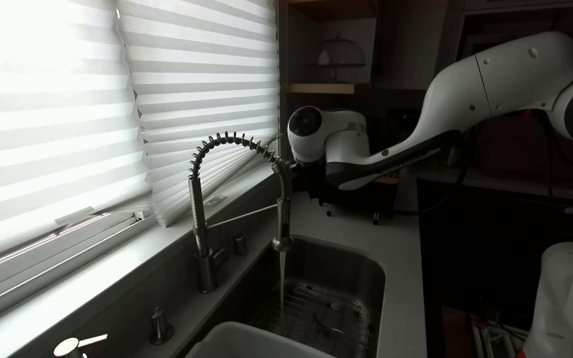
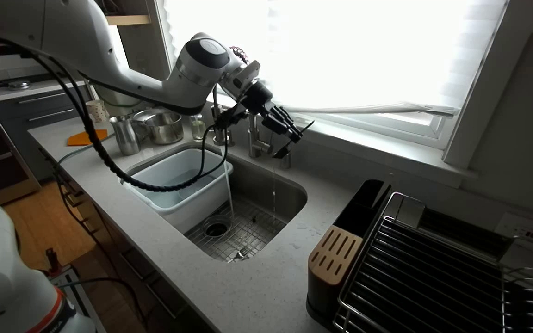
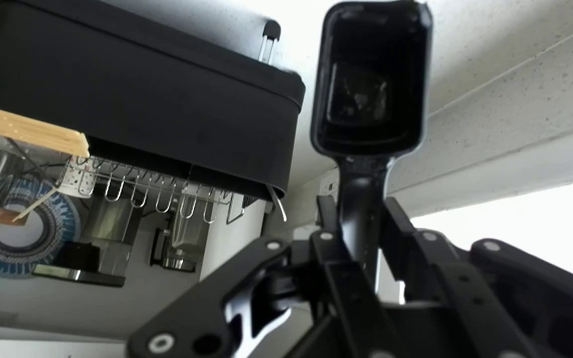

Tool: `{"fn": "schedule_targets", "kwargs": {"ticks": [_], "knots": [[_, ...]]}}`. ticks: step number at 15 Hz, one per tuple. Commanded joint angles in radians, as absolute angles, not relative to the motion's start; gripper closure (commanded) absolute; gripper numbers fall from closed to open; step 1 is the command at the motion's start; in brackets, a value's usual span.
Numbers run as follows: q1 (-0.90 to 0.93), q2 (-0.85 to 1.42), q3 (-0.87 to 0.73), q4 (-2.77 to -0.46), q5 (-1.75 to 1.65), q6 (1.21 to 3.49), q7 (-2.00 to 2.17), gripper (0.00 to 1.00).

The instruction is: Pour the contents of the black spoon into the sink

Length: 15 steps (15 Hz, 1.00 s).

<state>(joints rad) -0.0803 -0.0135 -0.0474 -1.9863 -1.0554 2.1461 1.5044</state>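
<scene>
Black spoon [image 3: 369,130] above sink [image 2: 287,196], clear of rim [image 2: 306,196]

- Above the open end of the sink [image 2: 252,187]: free room (water stream [image 1: 282,276] falling through).
- Sink's other end: tub [image 2: 201,208] blocks entry.
- Arching over the sink: the faucet [image 1: 197,204], an obstacle.
- Beside the sink: caddy [image 3: 167,109], then dish rack [image 2: 433,273].

Black spoon [image 3: 370,134], black pincer [image 3: 361,214], silver sink [image 1: 338,261], grey-striped white blinds [image 1: 202,89]
</scene>
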Motion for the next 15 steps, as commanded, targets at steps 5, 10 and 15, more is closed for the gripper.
{"fn": "schedule_targets", "kwargs": {"ticks": [5, 10, 15], "knots": [[-0.046, -0.022, -0.025, -1.974, -1.226, 2.046, 1.601, 0.94], [-0.040, -0.021, -0.023, -1.969, -1.187, 2.031, 1.601, 0.94], [-0.054, -0.023, -0.042, -1.970, -0.986, 2.039, 1.576, 0.94]]}}
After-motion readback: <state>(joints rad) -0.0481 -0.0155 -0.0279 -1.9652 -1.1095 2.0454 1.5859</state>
